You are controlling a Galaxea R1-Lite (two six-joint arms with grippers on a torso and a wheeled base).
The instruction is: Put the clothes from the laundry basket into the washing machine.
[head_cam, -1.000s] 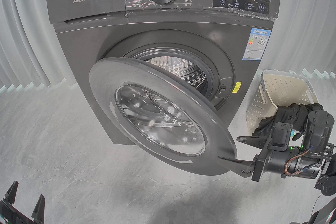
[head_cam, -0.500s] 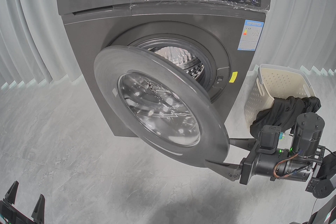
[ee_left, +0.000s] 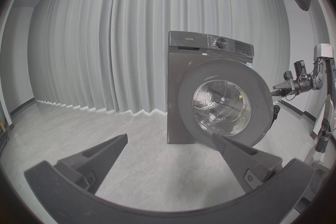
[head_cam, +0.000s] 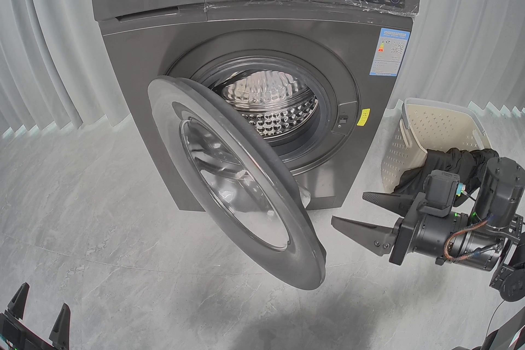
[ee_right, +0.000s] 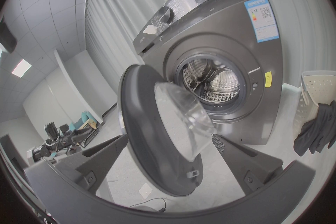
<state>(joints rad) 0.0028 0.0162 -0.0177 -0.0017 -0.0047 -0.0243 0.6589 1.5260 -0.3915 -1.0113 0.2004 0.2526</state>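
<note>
Well in front of the washing machine [head_cam: 164, 56], off toward its hinge side, the left gripper [head_cam: 41, 307] hangs low with its fingers spread wide and nothing between them. Nearer the machine, on its latch side, the right gripper [head_cam: 350, 209] also stands wide and empty, its tips pointing at the free edge of the door [head_cam: 240, 187] but now apart from it. Half a second ago those tips were at the door's rim; since then the door has swung farther out on its hinge and the gripper has let it go and drawn slightly back toward the basket side. The door now stands edge-on, away from the machine's front, so the steel drum [head_cam: 270, 99] shows almost whole, where a second ago the door covered most of it. I judge the opening step done, leaving a clear path into the drum. Just beside the machine on its latch side, on the floor, stands the cream laundry basket [head_cam: 437, 108], with the dark clothes [head_cam: 448, 165] slumped over its near rim, right behind the right arm. Nothing is loaded yet, and that arm is the one placed to turn to the basket and take the first garment.
</note>
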